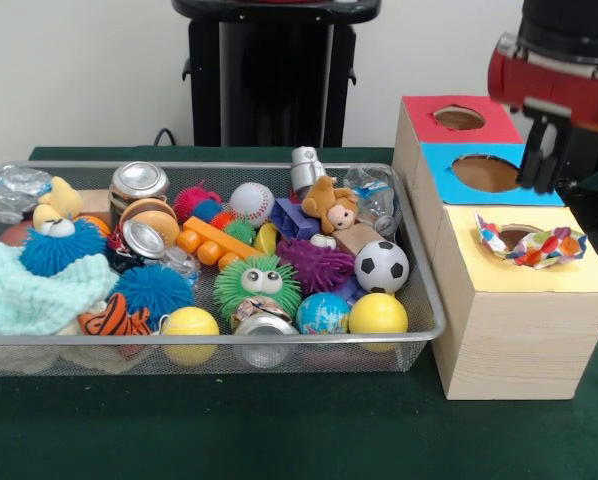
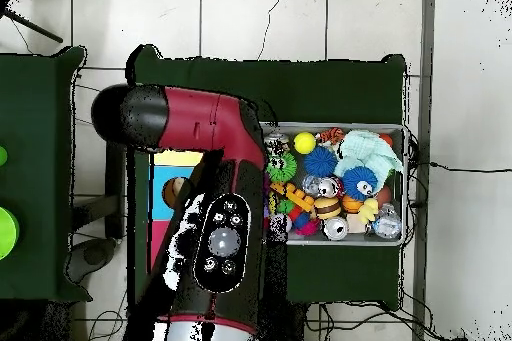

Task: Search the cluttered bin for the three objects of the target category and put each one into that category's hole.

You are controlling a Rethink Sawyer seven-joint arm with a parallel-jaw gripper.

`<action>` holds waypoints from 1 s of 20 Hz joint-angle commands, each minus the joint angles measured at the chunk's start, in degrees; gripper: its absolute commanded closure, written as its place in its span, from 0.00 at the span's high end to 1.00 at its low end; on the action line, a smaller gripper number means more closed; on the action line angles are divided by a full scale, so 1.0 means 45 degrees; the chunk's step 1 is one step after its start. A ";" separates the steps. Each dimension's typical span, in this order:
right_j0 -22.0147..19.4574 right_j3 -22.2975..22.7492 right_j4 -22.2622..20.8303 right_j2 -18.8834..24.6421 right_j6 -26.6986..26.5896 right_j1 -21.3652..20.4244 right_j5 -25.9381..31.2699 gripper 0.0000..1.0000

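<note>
1. Hanging over the box's (image 1: 509,340) yellow hole, the gripper (image 1: 541,165) carries nothing that shows; whether it is spread or pressed together cannot be told from either view.
2. A crumpled, many-coloured wrapper (image 1: 531,244) sits across the yellow hole (image 1: 514,236), its edges resting on the yellow top. It looks only partly in. It lies just below the gripper.
3. Risk: the wrapper may stay bridged over the opening and never drop, because it is light and its folds are wider than the hole. A push from above seems needed.
4. Risk: a careless push or a brush from the arm (image 2: 215,217) could flick it off the box onto the table, out of easy reach.
5. Risk: a blocked hole would stop the next piece from going in.
6. If crushed or crumpled things are the category, likely candidates remain in the bin (image 1: 424,290): a can (image 1: 139,181) at the back left and another (image 1: 264,318) at the front rim, both well apart from the gripper.
7. Risk there: balls and fuzzy toys crowd those cans, so a grasp could take a neighbour or slip off metal.
8. In the overhead view the arm hides the box in part.
</note>
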 commanded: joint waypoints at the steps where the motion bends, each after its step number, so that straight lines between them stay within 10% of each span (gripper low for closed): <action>1: -0.0504 -0.0536 -0.0021 0.0424 0.1512 -0.0571 0.1851 0.00; 8: -0.0154 -0.0007 0.0053 0.0845 0.2605 0.1092 -0.2381 0.00; 20: -0.0996 0.0265 0.0292 0.2060 0.1166 0.1837 -0.5198 0.00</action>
